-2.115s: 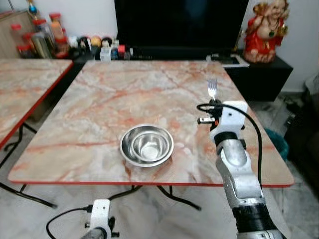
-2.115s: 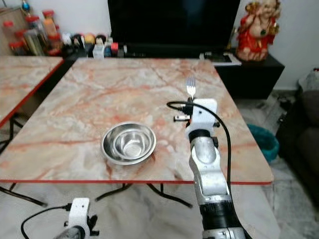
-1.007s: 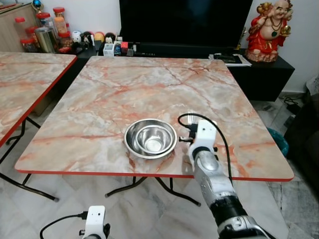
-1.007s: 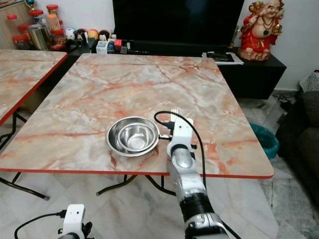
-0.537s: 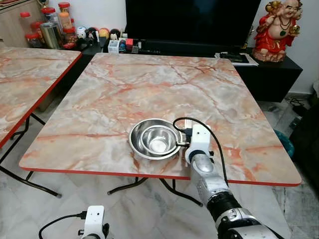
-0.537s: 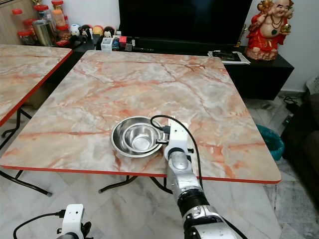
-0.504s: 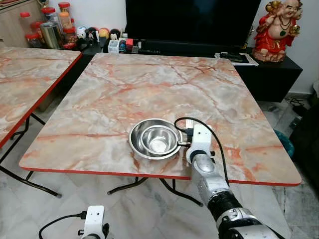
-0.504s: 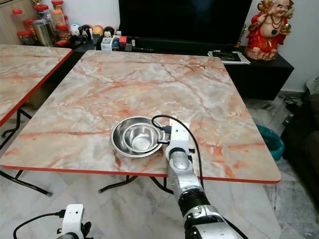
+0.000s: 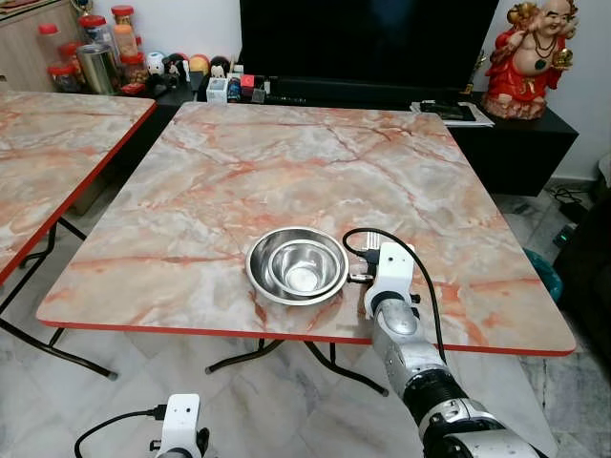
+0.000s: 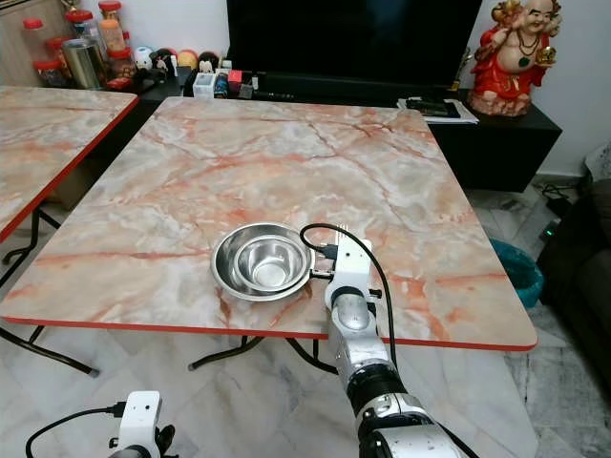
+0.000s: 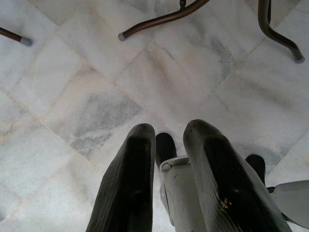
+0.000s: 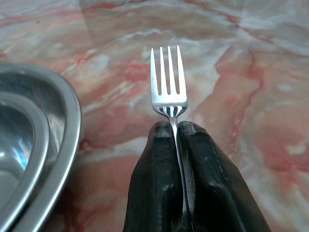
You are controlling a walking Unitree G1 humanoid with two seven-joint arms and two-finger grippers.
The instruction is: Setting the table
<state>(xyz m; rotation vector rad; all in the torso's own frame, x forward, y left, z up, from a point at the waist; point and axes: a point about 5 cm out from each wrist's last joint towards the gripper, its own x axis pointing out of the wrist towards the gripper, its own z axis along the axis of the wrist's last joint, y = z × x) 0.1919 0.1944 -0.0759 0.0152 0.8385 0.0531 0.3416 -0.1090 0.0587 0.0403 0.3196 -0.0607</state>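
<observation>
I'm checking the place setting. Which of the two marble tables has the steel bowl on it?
The nearer table in front of the robot holds the steel bowl. The right end effector grips a fork beside the bowl. The other table stands to the left.

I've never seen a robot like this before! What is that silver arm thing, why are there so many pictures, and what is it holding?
That silver arm belongs to a walking robot that helps at home. Two pictures come from cameras in its head, looking down at a marble table. The other two come from cameras on its wrists. On the table sits a shiny metal bowl with a smaller bowl inside it. The right gripper has two black fingers, squeezed shut on a fork, just beside the bowl. The left gripper hangs down over the tiled floor, holding nothing. It looks as if the robot is about to lay the fork next to the bowl.
</observation>
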